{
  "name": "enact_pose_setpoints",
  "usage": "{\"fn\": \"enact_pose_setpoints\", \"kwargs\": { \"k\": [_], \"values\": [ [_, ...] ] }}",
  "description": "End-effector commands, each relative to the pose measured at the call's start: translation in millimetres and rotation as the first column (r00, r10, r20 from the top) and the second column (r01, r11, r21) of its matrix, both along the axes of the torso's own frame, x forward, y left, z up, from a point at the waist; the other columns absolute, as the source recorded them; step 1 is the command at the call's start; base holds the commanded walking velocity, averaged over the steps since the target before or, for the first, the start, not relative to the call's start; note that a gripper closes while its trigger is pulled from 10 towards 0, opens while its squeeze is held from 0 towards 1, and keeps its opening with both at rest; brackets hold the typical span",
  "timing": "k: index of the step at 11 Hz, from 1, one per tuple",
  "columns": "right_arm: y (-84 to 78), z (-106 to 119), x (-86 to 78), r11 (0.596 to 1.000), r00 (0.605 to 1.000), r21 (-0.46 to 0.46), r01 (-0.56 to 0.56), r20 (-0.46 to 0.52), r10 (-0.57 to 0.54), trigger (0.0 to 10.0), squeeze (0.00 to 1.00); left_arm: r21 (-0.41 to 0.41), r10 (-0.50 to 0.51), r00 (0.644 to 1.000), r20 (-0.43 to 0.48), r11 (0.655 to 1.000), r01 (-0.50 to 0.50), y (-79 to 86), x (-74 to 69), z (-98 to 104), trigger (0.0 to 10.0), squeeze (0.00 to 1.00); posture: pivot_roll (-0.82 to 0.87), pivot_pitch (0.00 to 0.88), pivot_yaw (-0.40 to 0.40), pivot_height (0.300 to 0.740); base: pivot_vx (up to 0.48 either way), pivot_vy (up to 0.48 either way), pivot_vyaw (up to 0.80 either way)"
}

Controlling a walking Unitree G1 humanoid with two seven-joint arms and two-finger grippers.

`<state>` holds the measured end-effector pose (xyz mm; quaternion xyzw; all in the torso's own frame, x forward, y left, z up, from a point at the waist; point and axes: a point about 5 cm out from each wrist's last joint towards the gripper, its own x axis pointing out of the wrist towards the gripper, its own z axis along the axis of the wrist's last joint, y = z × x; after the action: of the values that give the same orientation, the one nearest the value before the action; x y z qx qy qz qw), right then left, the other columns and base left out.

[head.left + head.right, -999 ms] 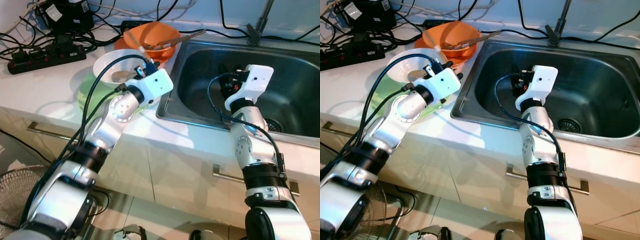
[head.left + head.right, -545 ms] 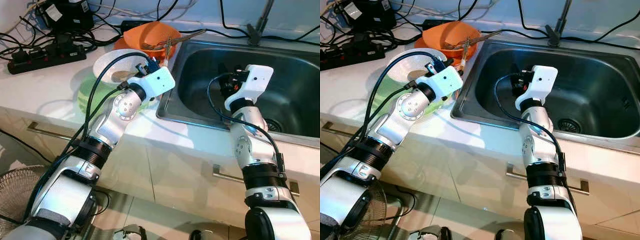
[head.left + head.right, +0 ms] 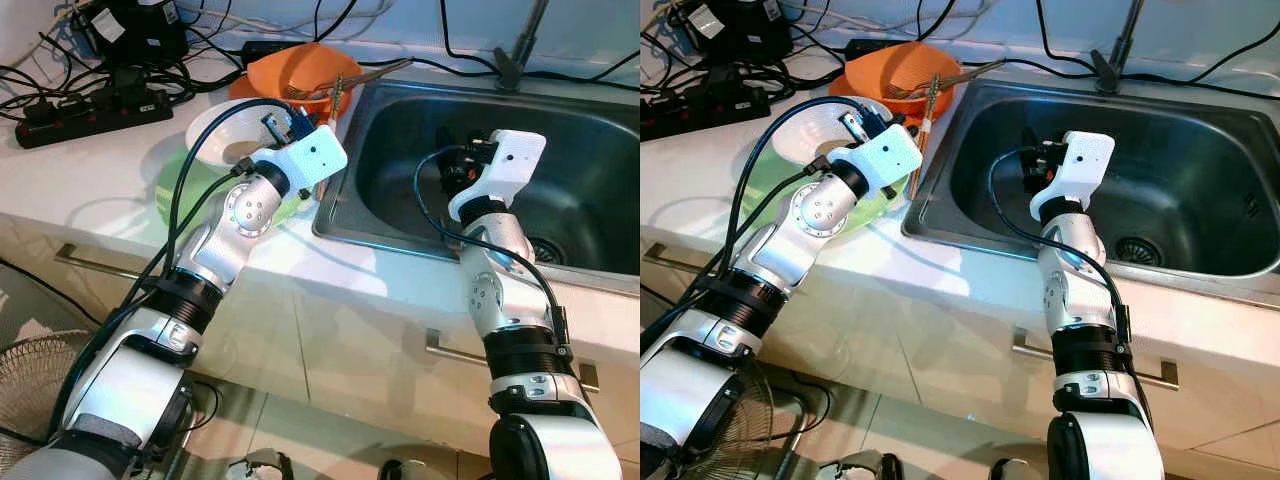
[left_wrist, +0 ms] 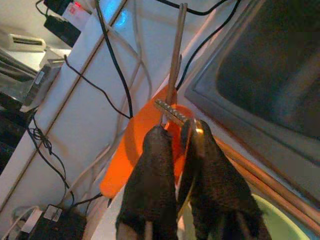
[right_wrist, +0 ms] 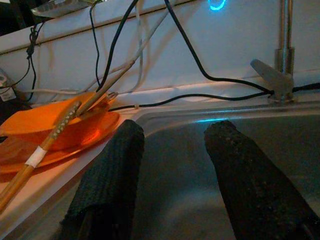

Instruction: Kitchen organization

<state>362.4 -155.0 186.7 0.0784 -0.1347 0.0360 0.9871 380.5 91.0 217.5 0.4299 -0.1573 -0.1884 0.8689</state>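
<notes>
The chopsticks [image 3: 921, 130] are out of the left gripper [image 4: 176, 145], resting against the orange bowl at the sink's left edge. Nearest the robot, the green plate [image 3: 172, 188] lies under a white bowl [image 3: 225, 130], stacked to save room. The right gripper [image 5: 172, 165] hangs over the sink [image 3: 1180, 170] with its fingers apart and nothing between them, seemingly waiting. Farther back sits the orange bowl [image 3: 290, 70], holding more utensils [image 3: 345, 80] that lean toward the sink rim. Beyond that, a power strip [image 3: 90, 112] and tangled cables [image 3: 150, 70] crowd the wall.
</notes>
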Motion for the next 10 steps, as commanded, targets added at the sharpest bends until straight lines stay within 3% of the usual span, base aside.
{"fn": "enact_pose_setpoints", "kwargs": {
  "k": [1,8,10],
  "values": [
    [1.1,2,1.0,1.0,1.0,0.014,-0.002,0.007,0.002,10.0,0.0,0.014,0.001,1.0,0.022,1.0,-0.001,-0.9,1.9,6,0.0,0.0,0.11,0.065,0.043,0.74,0.0,0.0,0.0],
    [1.4,2,2.0,1.0,1.0,0.019,-0.005,0.003,0.005,10.0,0.0,0.037,-0.014,0.996,0.088,0.999,0.011,-5.2,0.0,22,0.0,0.0,0.11,0.07,0.043,0.74,0.0,0.0,0.0],
    [2.1,1,2.2,1.0,1.0,0.02,-0.007,0.003,0.007,10.0,0.0,0.042,-0.042,0.981,0.19,0.999,0.034,-11.3,-7.0,40,0.0,0.0,0.11,0.056,0.045,0.74,0.0,0.0,0.0]
  ]
}}
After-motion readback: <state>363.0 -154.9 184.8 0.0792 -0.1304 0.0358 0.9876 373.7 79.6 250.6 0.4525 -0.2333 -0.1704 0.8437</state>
